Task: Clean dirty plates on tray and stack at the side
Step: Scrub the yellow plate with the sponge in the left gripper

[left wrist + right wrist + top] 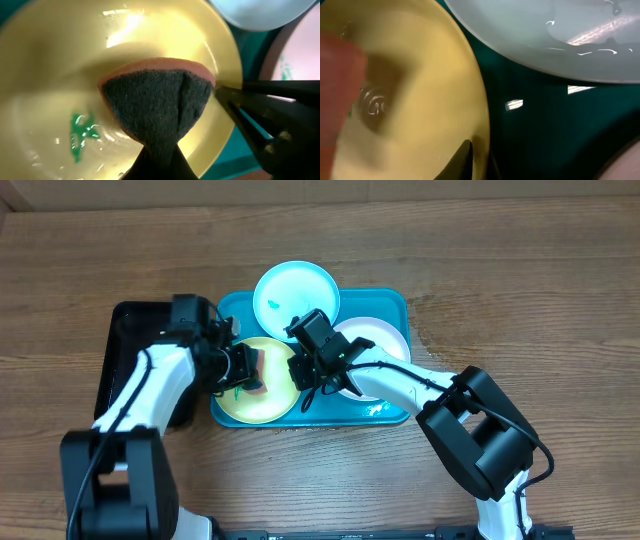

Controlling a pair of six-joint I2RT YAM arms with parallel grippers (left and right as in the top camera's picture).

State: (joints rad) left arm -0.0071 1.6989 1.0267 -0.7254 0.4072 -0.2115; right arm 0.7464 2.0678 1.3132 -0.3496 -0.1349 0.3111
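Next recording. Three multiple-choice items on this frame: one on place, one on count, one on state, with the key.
1. The dark grey sponge with orange backing hangs over which round plastic plate? A yellow-green plate B light blue plate C white plate
2. Plates on the turquoise rectangular plastic tray: A two B three C four
3. The left gripper is: A open, empty B shut on the sponge C shut on a plate rim
Key: 1 A, yellow-green fills the left wrist view behind the sponge. 2 B, overhead shows all three on it. 3 B, its fingers pinch the sponge.
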